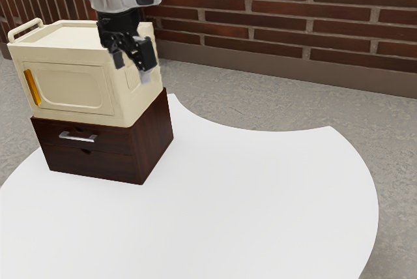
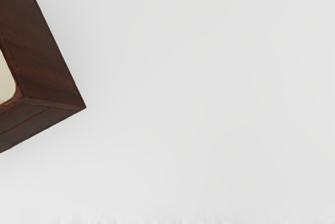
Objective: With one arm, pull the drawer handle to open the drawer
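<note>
One smooth white tabletop (image 1: 260,201) lies nearest, with a dark brown wooden cabinet (image 1: 154,139) standing on it. The slim silver bar handle (image 1: 78,137) sits on the front of its upper drawer (image 1: 117,141), which looks shut. Above rests a boxy cream case (image 1: 71,87) with an orange strip (image 1: 32,87). The black two-finger gripper (image 1: 132,71) hangs higher up, well apart from the handle; its jaws stand parted, with nothing gripped between them. Red brickwork (image 1: 280,5) rises farthest off. The step in hand seems to be the approach: next, swing round to the drawer's front, descend, straddle the bar, close, then pull.
</note>
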Controlling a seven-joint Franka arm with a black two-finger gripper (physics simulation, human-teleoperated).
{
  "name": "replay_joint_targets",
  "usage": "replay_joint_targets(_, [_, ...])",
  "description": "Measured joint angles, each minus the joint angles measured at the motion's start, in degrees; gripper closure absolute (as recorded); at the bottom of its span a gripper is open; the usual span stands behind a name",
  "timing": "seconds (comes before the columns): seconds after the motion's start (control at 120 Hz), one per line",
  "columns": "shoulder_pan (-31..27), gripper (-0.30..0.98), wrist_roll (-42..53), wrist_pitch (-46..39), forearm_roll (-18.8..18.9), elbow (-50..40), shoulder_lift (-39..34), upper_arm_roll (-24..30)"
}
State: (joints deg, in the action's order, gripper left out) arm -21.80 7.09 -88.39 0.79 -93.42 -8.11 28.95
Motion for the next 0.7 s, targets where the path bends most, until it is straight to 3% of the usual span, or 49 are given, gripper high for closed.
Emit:
replay_joint_targets(0.075, [-5.5,0.00,-0.7,-1.6,-0.9,-10.0,-8.1,-2.5])
replay_joint_targets(0.167, [9.7,0.00,-1.4,-4.6,-0.7,-22.3,-18.9,-17.8])
replay_joint_targets(0.292, [17.2,0.00,-2.7,-7.7,-0.5,-35.1,-29.5,-27.4])
replay_joint_targets(0.417, [19.4,0.00,-2.5,-9.6,0.4,-43.2,-34.7,-30.1])
replay_joint_targets(0.542, [16.7,0.00,5.9,-11.3,2.2,-44.8,-34.9,-30.4])
replay_joint_targets(0.7, [9.8,0.00,18.9,-12.7,2.9,-48.2,-35.1,-24.9])
